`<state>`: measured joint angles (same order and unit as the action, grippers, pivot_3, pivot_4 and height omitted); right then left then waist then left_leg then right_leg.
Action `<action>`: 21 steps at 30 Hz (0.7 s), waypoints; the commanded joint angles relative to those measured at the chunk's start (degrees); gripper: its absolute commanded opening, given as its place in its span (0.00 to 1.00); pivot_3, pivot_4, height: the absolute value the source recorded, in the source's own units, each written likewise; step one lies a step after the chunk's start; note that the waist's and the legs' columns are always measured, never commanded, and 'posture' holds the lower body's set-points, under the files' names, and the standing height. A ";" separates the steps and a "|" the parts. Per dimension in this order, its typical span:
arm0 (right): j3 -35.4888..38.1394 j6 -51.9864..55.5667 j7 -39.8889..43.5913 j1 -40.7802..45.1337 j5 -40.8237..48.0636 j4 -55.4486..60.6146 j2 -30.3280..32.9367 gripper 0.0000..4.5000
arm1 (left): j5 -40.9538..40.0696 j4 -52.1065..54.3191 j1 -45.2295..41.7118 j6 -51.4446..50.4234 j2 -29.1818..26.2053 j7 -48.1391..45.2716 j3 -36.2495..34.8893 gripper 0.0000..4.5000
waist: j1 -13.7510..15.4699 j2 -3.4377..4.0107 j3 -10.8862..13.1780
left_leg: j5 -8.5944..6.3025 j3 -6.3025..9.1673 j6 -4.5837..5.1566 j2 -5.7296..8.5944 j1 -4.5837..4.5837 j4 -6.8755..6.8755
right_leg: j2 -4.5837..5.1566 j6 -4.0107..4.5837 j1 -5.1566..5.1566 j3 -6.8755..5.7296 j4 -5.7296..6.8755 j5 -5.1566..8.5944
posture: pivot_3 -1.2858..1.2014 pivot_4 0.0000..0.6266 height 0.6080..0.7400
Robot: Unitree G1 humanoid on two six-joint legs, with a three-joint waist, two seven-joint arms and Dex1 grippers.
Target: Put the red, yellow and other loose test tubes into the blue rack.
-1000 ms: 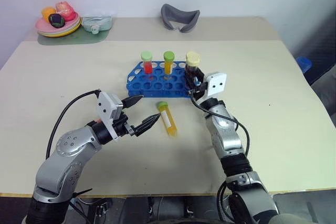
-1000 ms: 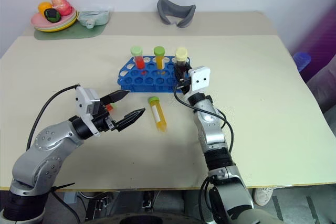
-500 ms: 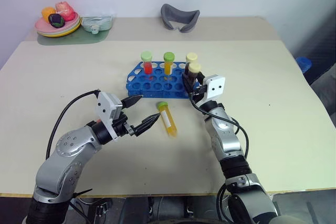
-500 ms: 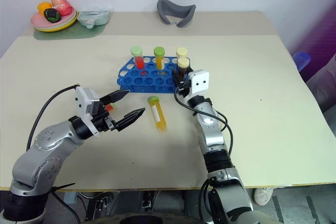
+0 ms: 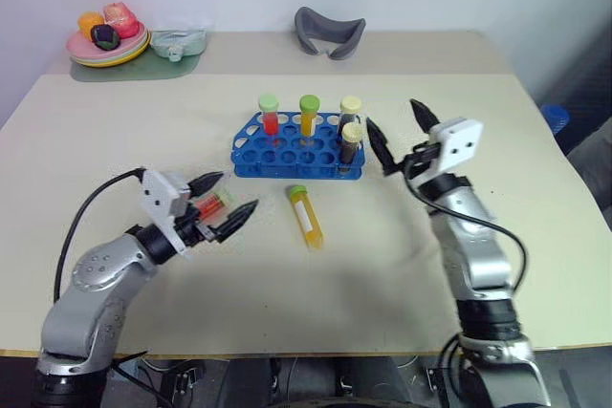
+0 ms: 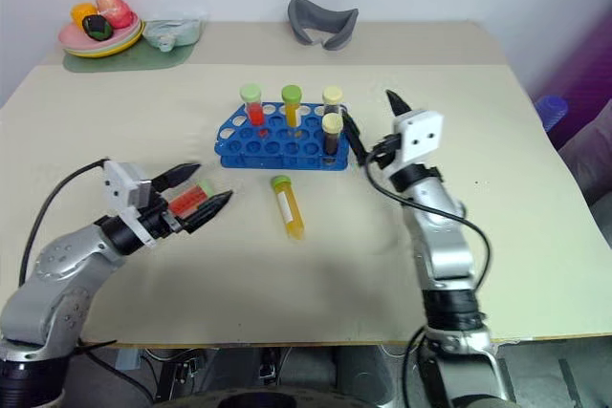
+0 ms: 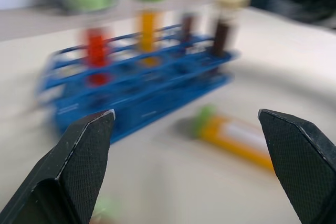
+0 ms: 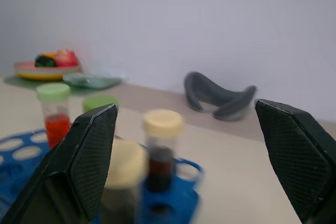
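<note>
Item: your blue plastic rack (image 5: 287, 152) holds four capped tubes upright, one green-capped yellow tube (image 5: 305, 216) lies loose on the bench (image 5: 535, 198) beside it, both hands (image 5: 223, 204) (image 5: 396, 136) spread, unladen.

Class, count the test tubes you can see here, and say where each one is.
6: four upright in the blue rack (red, yellow, two dark); one yellow lying before it; one red between the left gripper fingers.

The rack (image 5: 296, 147) sits at the centre of the surface (image 5: 535, 188) with four tubes standing along its back and right side. One loose tube (image 5: 305, 216) lies just below it in the frame. A plate (image 5: 103, 45) sits at the upper left.
</note>
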<state>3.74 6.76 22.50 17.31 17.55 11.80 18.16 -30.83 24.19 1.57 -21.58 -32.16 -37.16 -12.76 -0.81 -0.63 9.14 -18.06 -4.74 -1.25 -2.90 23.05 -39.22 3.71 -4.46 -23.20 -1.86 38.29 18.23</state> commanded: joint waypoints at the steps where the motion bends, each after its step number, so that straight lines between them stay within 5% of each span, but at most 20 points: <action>1: 0.57 8.68 3.64 -0.92 5.71 8.16 3.88 0.94 | 1.00 -1.49 -0.11 2.92 -1.39 -1.61 -2.37 1.00 | -0.04 0.01 0.00 | 0.00 0.00 0.00 0.00 -0.01 0.01 | 0.00 0.00 0.00 0.00 0.00 0.00 | 0.52 0.24 0.96; 7: -0.27 44.63 -1.44 3.90 26.71 25.49 14.33 0.94 | 1.25 -7.40 0.62 6.09 -5.39 -7.89 -4.27 1.00 | -0.16 0.01 0.00 | -0.02 0.01 0.03 -0.02 0.00 0.02 | 0.06 0.01 -0.01 0.00 0.00 0.00 | 0.52 0.24 0.96; 10: -1.35 61.66 -9.69 10.79 36.58 27.47 12.46 0.94 | 1.99 -9.13 0.93 7.33 -7.27 -11.42 -3.35 1.00 | -0.15 -0.01 -0.01 | -0.16 0.02 0.28 -0.04 -0.03 0.01 | 0.07 0.04 -0.01 0.00 0.05 0.00 | 0.52 0.24 0.96; 14: -4.48 83.01 -20.75 22.87 35.34 21.41 4.54 0.94 | 2.41 -10.58 0.99 8.04 -8.21 -14.04 -2.78 1.00 | -0.18 -0.02 -0.01 | -0.09 -0.01 0.16 -0.01 0.01 0.01 | 0.12 0.04 -0.05 0.00 0.04 0.00 | 0.52 0.24 0.96; 21: -9.86 85.74 -38.66 30.19 45.86 8.64 -1.15 0.94 | 2.50 -10.22 1.14 8.05 -7.49 -14.30 -2.56 1.00 | -0.23 -0.06 -0.06 | -0.06 -0.06 0.11 0.09 0.28 -0.02 | 0.20 0.02 -0.27 -0.02 0.01 -0.02 | 0.52 0.24 0.96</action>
<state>-5.37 92.10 -12.98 45.29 59.15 20.79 17.50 -28.08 12.88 2.56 -14.33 -39.75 -51.19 -14.68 -1.04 -0.69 9.08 -18.13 -4.81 -1.14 -2.81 23.33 -39.25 3.91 -4.44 -23.49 -1.88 38.30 18.21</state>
